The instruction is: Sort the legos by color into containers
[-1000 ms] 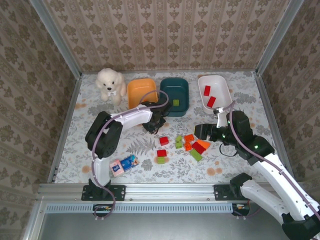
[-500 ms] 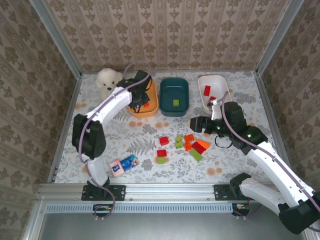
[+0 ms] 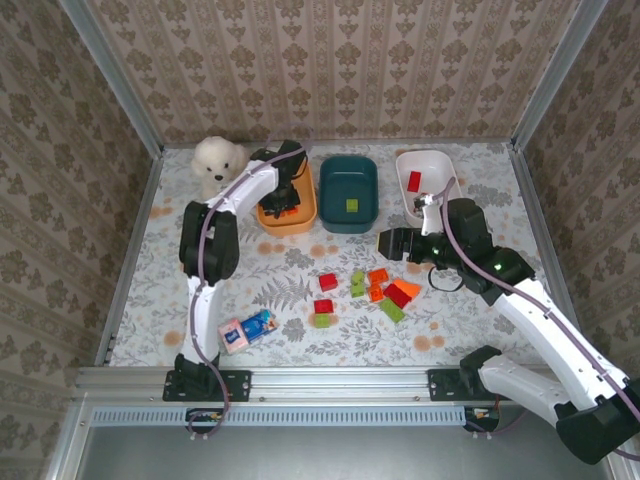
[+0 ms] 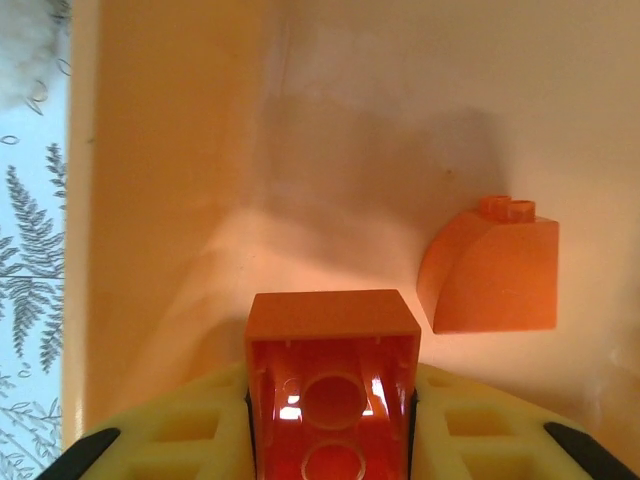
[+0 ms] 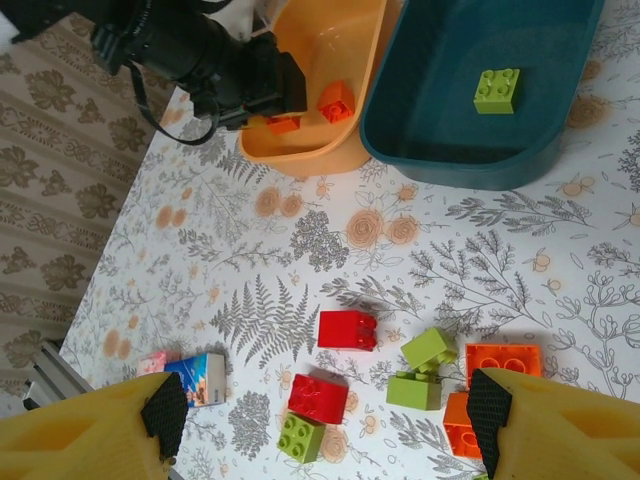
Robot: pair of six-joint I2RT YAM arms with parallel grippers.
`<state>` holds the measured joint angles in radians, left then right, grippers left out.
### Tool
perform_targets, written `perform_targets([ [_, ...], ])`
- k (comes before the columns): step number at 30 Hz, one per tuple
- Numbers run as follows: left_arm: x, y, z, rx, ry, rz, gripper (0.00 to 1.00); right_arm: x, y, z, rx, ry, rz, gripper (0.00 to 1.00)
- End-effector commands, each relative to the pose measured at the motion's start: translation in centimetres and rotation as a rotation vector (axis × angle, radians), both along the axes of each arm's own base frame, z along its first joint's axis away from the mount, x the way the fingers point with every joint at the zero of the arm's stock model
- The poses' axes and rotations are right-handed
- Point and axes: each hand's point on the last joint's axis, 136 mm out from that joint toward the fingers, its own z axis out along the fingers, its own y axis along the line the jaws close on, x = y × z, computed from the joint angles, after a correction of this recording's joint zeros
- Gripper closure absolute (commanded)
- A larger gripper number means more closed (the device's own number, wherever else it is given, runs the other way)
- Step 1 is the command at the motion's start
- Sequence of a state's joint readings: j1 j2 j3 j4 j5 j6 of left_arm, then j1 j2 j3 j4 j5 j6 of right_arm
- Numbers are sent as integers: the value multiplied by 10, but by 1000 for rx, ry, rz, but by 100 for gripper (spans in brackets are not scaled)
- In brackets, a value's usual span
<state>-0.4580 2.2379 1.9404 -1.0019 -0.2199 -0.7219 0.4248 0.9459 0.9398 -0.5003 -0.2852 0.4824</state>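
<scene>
My left gripper [image 3: 286,207] hangs inside the orange container [image 3: 300,213], shut on an orange lego [image 4: 333,375]. The held lego sits hollow side up between the yellow fingers [image 4: 190,440]. A curved orange lego [image 4: 490,270] lies on the container floor just ahead. The teal container [image 3: 349,172] holds a green lego [image 3: 352,206]. The white container [image 3: 436,165] holds a red lego [image 3: 414,181]. My right gripper [image 3: 395,243] is open above the loose pile of red [image 5: 347,329], green [image 5: 417,390] and orange [image 5: 503,360] legos.
A white plush dog [image 3: 218,165] sits left of the orange container. A pink-and-blue packet [image 3: 248,330] lies near the front left. Patterned walls and metal rails enclose the table on all sides.
The left arm has carried the orange lego from the table's middle back into the orange container. The right gripper has drifted a little left and away, still open.
</scene>
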Motion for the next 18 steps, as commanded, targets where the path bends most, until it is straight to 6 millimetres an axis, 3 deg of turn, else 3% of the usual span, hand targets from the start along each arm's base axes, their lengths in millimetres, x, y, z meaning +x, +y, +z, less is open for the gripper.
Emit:
perform_targets([
  [1,-1,9,-4,-9,54,1,63,-4,-4,3,-9,-1,-15,23],
  [6,-2,10,3,-38,45,23,52,-6,-11,0,-46,18,-38,23],
  [11,0,2,26,-77,-9,18,47,-5,-16,-1,-107,24,-30,24],
  [16,1,-7,75,-125,-128,2,43,-7,-19,-5,-197,36,-1,27],
  [18,-7,-25,97,-154,-184,-47,43,-10,-19,-12,-246,56,12,29],
])
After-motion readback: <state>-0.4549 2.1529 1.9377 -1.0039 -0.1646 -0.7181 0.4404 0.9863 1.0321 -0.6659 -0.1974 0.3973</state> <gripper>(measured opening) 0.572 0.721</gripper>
